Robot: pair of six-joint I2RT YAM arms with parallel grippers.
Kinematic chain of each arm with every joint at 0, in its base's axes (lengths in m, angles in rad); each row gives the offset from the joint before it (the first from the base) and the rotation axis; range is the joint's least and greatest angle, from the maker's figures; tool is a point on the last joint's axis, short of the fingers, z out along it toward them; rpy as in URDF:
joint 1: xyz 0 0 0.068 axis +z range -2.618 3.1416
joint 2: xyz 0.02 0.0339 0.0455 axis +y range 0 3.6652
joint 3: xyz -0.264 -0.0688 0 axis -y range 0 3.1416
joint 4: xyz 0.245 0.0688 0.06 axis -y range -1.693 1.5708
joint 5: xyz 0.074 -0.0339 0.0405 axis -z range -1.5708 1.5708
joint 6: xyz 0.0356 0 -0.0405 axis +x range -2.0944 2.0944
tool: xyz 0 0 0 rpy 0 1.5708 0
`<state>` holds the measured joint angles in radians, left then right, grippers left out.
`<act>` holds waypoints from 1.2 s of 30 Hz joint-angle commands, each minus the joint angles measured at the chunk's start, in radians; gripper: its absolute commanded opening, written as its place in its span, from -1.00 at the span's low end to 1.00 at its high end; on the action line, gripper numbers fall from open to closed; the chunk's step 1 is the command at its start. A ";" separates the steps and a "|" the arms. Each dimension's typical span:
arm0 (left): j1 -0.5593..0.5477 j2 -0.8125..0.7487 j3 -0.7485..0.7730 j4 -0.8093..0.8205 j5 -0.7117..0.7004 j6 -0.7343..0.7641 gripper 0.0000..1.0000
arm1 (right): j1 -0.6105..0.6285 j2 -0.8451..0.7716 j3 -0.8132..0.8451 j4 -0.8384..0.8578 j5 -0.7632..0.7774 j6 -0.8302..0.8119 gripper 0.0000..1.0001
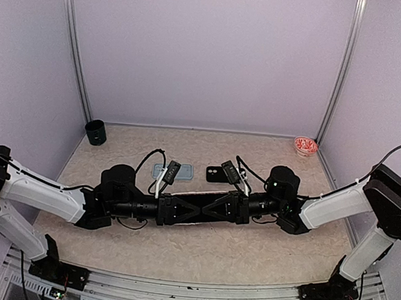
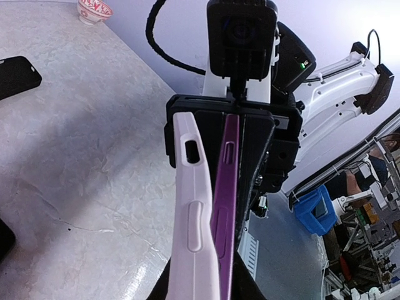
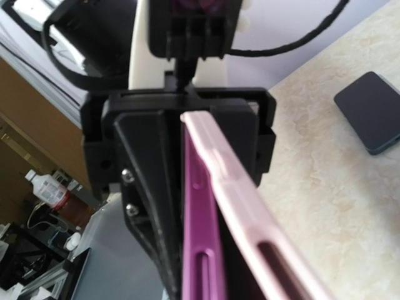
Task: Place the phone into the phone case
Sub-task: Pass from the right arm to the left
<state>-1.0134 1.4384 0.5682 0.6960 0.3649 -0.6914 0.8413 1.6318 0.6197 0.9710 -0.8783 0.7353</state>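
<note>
Right gripper (image 2: 232,111) clamps the phone (image 2: 225,187), left gripper (image 3: 187,117) pinches the phone case (image 3: 240,187). One end gapes; a skewed squeeze might pop it loose.

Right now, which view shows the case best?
Left wrist: the case runs sharp down the frame, its side cutout and button plain, beside the purple phone. Right wrist shows its edge close and blurred. Top external barely shows it.
</note>
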 commanded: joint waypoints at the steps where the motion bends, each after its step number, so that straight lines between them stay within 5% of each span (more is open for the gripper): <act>1: -0.019 -0.021 0.002 0.090 0.028 -0.010 -0.68 | -0.001 -0.001 0.009 0.026 0.082 -0.008 -0.98; 19: -0.010 -0.033 0.000 0.026 -0.053 -0.008 -0.75 | 0.000 -0.067 0.030 -0.176 0.138 -0.081 -0.20; 36: 0.007 -0.054 -0.008 0.013 -0.058 -0.013 -0.75 | -0.010 -0.169 0.015 -0.335 0.188 -0.164 -0.02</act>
<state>-1.0161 1.4265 0.5617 0.7029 0.3344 -0.6891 0.8585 1.4998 0.6388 0.7071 -0.8097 0.6212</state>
